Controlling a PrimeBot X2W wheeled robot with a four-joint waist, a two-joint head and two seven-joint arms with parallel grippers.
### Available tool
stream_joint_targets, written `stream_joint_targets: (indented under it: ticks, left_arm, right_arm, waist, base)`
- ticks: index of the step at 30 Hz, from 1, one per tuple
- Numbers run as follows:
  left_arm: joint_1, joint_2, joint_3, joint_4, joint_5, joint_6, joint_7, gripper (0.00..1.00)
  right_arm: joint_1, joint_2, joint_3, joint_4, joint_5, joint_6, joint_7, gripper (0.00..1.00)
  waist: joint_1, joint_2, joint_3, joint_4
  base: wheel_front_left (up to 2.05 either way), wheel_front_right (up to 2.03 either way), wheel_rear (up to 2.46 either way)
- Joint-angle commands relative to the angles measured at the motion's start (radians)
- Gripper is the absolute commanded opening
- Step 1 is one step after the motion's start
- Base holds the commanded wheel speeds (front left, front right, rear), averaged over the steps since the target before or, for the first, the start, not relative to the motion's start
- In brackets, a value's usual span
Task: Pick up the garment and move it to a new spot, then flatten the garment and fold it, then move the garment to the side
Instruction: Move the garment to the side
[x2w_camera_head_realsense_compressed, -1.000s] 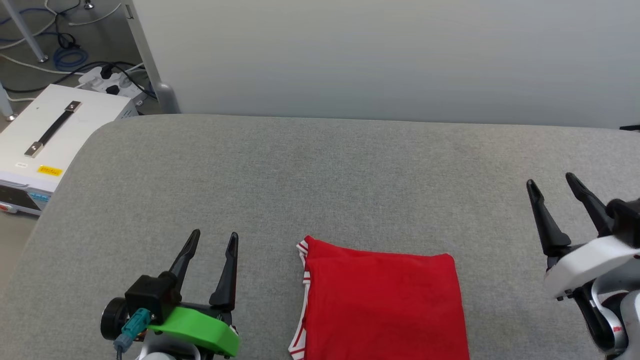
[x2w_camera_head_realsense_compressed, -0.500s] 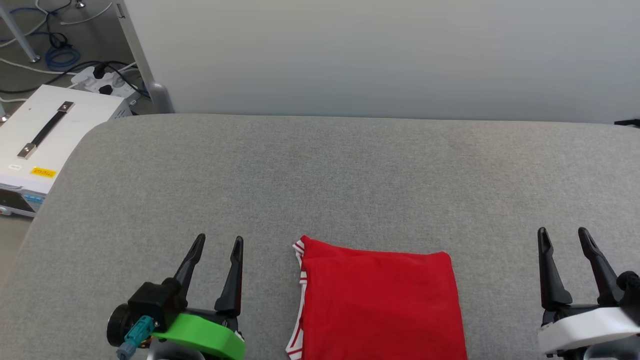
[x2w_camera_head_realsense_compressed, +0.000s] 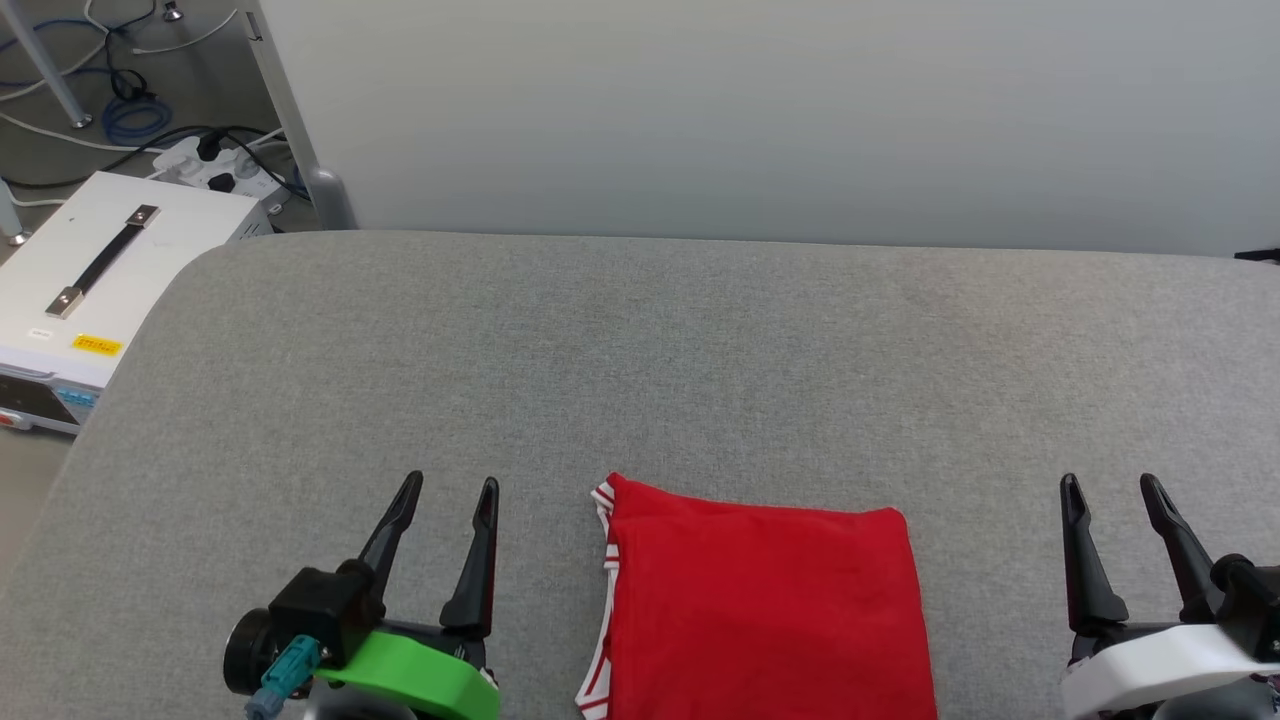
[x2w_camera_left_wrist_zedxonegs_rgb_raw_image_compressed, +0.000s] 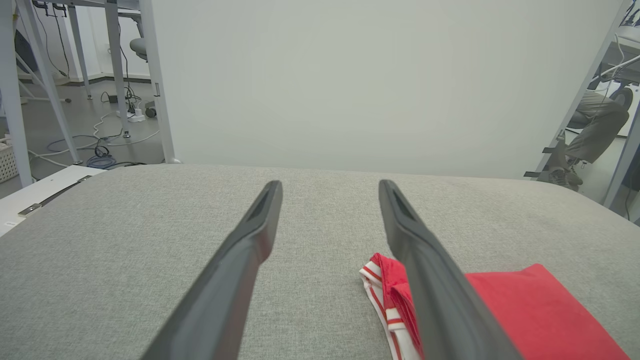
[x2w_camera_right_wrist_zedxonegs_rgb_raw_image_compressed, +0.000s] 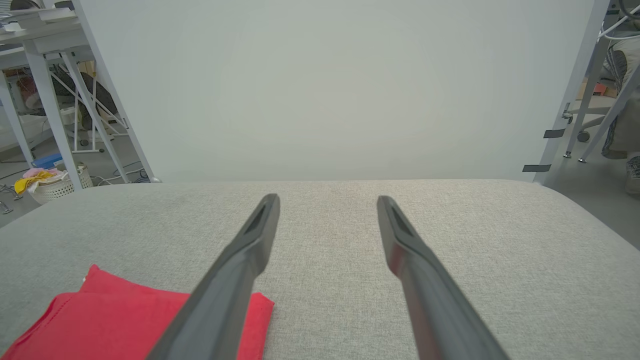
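Garment (x2w_camera_head_realsense_compressed: 760, 610) lies folded; yellow label (x2w_camera_head_realsense_compressed: 98, 346) on white box (x2w_camera_head_realsense_compressed: 150, 260) is unreadable.

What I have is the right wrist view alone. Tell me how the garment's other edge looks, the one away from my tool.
Observer: The garment lies folded into a red rectangle, and its left edge shows red-and-white striped trim.
Operator: Now report the left tool.
Observer: The left tool is open and empty. It sits left of that trim, with bare grey surface between them in the head view.
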Motion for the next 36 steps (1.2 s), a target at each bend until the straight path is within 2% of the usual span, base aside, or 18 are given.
stream_joint_targets:
  ticks: [1, 9, 13, 17, 20, 24, 30, 36]
  left_arm:
    - [0.011, -0.001, -0.001, -0.004, 0.009, -0.005, -0.006, 1.0]
    - [0.006, 0.003, -0.01, -0.003, 0.008, -0.005, -0.006, 1.0]
    - [-0.003, 0.006, -0.018, -0.002, 0.007, -0.005, -0.006, 1.0]
    - [-0.014, 0.008, -0.025, 0.0, 0.007, -0.005, -0.006, 1.0]
    - [-0.028, 0.01, -0.033, 0.004, 0.006, -0.006, -0.006, 1.0]
    - [-0.049, 0.012, -0.049, 0.011, 0.007, -0.006, -0.006, 1.0]
    - [-0.074, 0.012, -0.067, 0.019, 0.008, -0.006, -0.006, 1.0]
    - [-0.085, 0.015, -0.072, 0.025, 0.005, -0.006, -0.006, 1.0]
  right_arm:
    - [0.005, -0.001, 0.002, 0.004, -0.012, 0.0, 0.004, 1.0]
    - [0.005, -0.012, 0.026, 0.004, -0.013, 0.0, 0.073, 1.0]
    - [-0.004, -0.035, 0.074, 0.009, -0.006, 0.0, 0.215, 1.0]
    - [-0.023, -0.052, 0.121, 0.01, 0.023, 0.0, 0.413, 1.0]
    - [-0.043, -0.044, 0.136, 0.015, 0.055, 0.0, 0.579, 1.0]
    - [-0.071, -0.017, 0.123, 0.04, 0.073, 0.0, 0.732, 1.0]
    - [-0.109, 0.01, 0.119, 0.108, 0.062, 0.0, 0.851, 1.0]
    - [-0.111, 0.026, 0.13, 0.183, 0.063, 0.0, 0.906, 1.0]
  waist:
    - [0.0, 0.0, 0.0, 0.0]
    - [0.0, 0.0, 0.013, 0.009]
    - [0.0, 0.0, 0.034, 0.019]
    - [0.0, 0.0, 0.06, 0.032]
    - [0.0, 0.0, 0.085, 0.047]
    - [0.0, 0.0, 0.112, 0.07]
    - [0.0, 0.0, 0.142, 0.109]
    - [0.0, 0.0, 0.153, 0.135]
  base:
    - [0.0, 0.0, 0.0]
    - [0.0, 0.0, 0.0]
    - [0.0, 0.0, 0.0]
    - [0.0, 0.0, 0.0]
    - [0.0, 0.0, 0.0]
    - [0.0, 0.0, 0.0]
    - [0.0, 0.0, 0.0]
    - [0.0, 0.0, 0.0]
